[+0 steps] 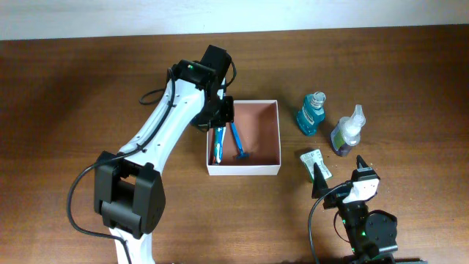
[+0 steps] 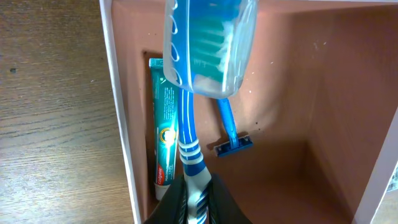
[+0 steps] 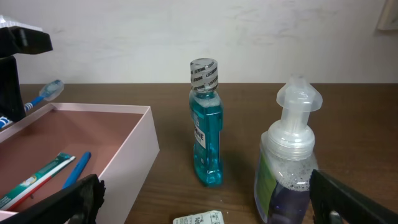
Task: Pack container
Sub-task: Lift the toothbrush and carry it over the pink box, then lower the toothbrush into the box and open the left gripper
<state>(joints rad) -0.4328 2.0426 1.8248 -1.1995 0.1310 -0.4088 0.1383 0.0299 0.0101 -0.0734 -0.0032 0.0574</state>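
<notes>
While over the container [image 1: 264, 128], left jaws pinch a toothbrush [image 2: 185, 127]; right jaws (outside) gape.

Left arm [image 1: 157, 136]: long, smooth white shells linked by bulky black joint housings.
Base joint [image 1: 130, 198]: black, boxy with rounded corners, on a white column.
Wrist block [image 1: 214, 60]: black and angular, with a small green light beside it.
Left arm cables [image 1: 73, 202]: thin and black, one looping out by the base joint, another beside the upper link.
Left gripper [image 1: 222, 117]: black; its fingers [image 2: 224, 211] are matte, tapering wedges.
Right arm [image 1: 366, 231]: squat round black housings with green lights, a white shell on top and a thin black cable alongside.
Right gripper [image 1: 340, 174]: black pointed fingers [image 3: 68, 208], flat and matte.
</notes>
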